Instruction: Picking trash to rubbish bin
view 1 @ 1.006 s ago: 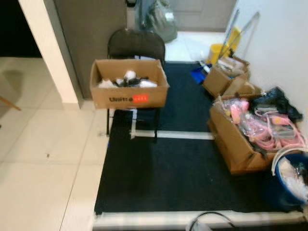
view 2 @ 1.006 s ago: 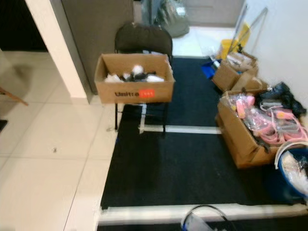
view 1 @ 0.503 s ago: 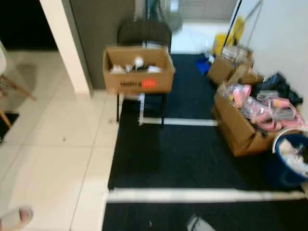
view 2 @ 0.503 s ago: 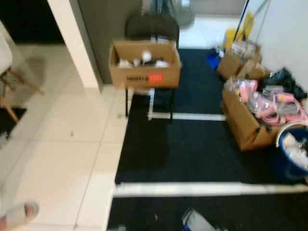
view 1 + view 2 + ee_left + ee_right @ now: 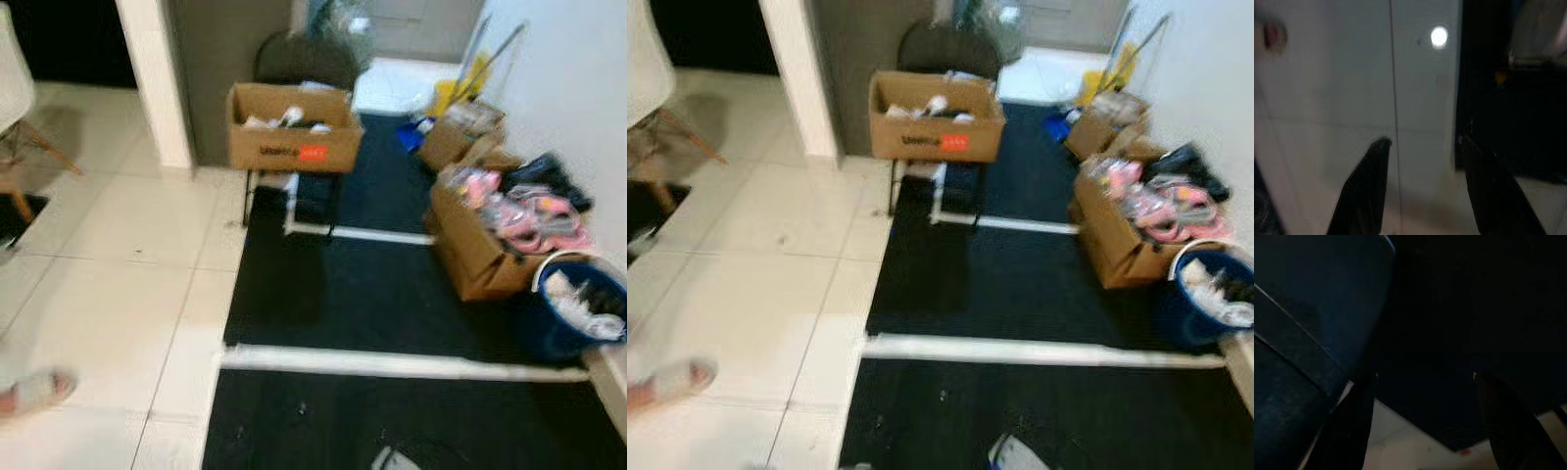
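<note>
Left gripper (image 5: pixel 1422 147): fingers spread, nothing between, white tile floor (image 5: pixel 1327 88) beyond tips. Right gripper (image 5: pixel 1422 382): fingers apart, empty; blue bin (image 5: pixel 1298 333) beside one finger, black mat (image 5: pixel 1474 308) ahead.

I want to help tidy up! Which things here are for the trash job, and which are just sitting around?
For the job:
- blue bin by the right wall, already holding trash
- left pincer, open over the tiles
- right pincer, open

Just sitting around:
- cardboard box on the black chair
- box of pink things
- yellow bucket
</note>
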`<state>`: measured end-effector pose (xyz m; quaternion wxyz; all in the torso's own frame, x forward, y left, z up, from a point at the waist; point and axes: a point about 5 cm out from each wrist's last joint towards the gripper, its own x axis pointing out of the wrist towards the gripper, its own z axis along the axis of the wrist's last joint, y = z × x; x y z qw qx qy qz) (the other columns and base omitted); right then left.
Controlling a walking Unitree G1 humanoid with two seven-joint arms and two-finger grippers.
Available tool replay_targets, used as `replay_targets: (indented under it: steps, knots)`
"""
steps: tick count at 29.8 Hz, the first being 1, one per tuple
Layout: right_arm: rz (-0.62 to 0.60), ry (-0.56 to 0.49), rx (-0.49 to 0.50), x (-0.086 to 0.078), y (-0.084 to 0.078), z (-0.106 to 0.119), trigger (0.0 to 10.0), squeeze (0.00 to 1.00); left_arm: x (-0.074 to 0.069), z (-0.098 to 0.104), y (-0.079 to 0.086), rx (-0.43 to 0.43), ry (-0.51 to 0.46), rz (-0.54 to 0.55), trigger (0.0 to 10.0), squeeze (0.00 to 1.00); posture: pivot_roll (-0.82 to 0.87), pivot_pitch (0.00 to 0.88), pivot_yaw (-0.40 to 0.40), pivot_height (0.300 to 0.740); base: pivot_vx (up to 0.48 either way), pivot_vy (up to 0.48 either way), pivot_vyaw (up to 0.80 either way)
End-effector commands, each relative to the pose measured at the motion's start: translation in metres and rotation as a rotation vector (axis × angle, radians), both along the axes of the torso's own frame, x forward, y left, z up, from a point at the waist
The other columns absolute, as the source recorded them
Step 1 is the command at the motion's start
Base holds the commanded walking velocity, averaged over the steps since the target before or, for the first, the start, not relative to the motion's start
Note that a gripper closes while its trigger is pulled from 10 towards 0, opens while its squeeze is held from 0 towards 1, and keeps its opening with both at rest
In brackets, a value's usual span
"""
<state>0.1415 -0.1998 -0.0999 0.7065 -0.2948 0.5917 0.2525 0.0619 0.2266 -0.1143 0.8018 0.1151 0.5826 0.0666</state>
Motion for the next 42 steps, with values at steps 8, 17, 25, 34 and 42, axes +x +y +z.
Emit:
replay_targets:
  steps: [8, 17, 25, 34, 42]
  knots:
    - [0.015, 0.018, -0.004, -0.0039, 0.0014, -0.0015, 10.0, 0.0, 0.0019, 0.0005, 0.0014, -0.001, -0.007, 0.016, 10.0, 0.0, 0.19, 0.051, -0.03, 0.74, -0.07, 0.0, -0.56]
    - [0.005, 0.014, -0.013, -0.0038, 0.0002, -0.0014, 10.0, 0.0, 0.0031, 0.0007, 0.0012, 0.0, -0.008, 0.01, 10.0, 0.0, 0.19, 0.052, -0.025, 0.74, 0.0, 0.0, -0.8]
    - [0.001, 0.016, -0.017, -0.0046, -0.0003, -0.0017, 10.0, 0.0, 0.0036, 0.0008, 0.0014, 0.0, -0.008, 0.008, 10.0, 0.0, 0.18, 0.052, -0.023, 0.74, 0.0, 0.0, -0.8]
    - [0.0, 0.007, -0.028, -0.0043, 0.0002, -0.0018, 10.0, 0.0, 0.0048, 0.0008, 0.0004, 0.002, -0.012, 0.004, 10.0, 0.0, 0.19, 0.049, -0.025, 0.74, 0.0, 0.0, -0.8]
    - [0.002, 0.004, -0.038, -0.0044, -0.0003, -0.0019, 10.0, 0.0, 0.0044, 0.0006, -0.0003, 0.001, -0.011, 0.008, 10.0, 0.0, 0.19, 0.046, -0.03, 0.74, 0.0, 0.0, -0.8]
